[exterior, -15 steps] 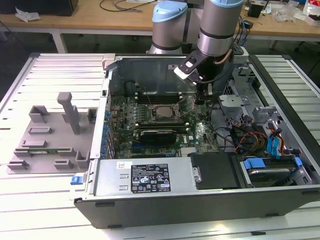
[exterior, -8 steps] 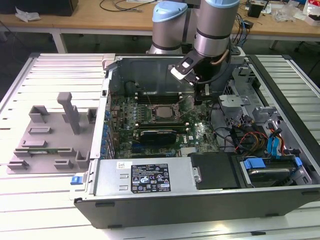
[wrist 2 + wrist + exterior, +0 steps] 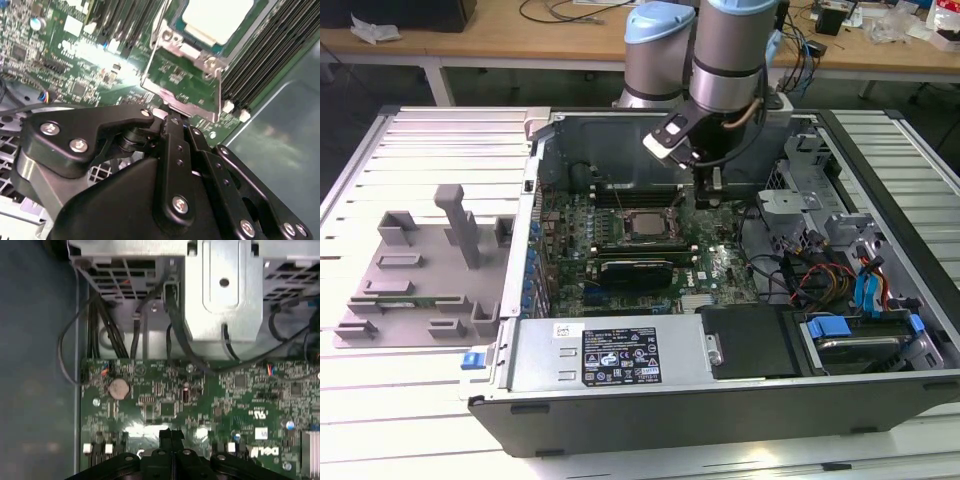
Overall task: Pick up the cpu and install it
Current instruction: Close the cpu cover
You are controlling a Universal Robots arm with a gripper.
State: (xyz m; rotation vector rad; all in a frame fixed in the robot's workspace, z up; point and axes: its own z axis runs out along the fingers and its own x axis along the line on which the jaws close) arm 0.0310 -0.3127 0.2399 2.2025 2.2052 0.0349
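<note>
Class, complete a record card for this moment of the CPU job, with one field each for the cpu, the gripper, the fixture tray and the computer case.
cpu: lies flat in its socket on the motherboard; not held
gripper: fingers shut together with nothing between them; tip close to the metal socket frame, contact unclear
fixture tray: grey, with upright posts; outside the case, at the exterior view's left
computer case: lies open, with the arm reaching down into it
</note>
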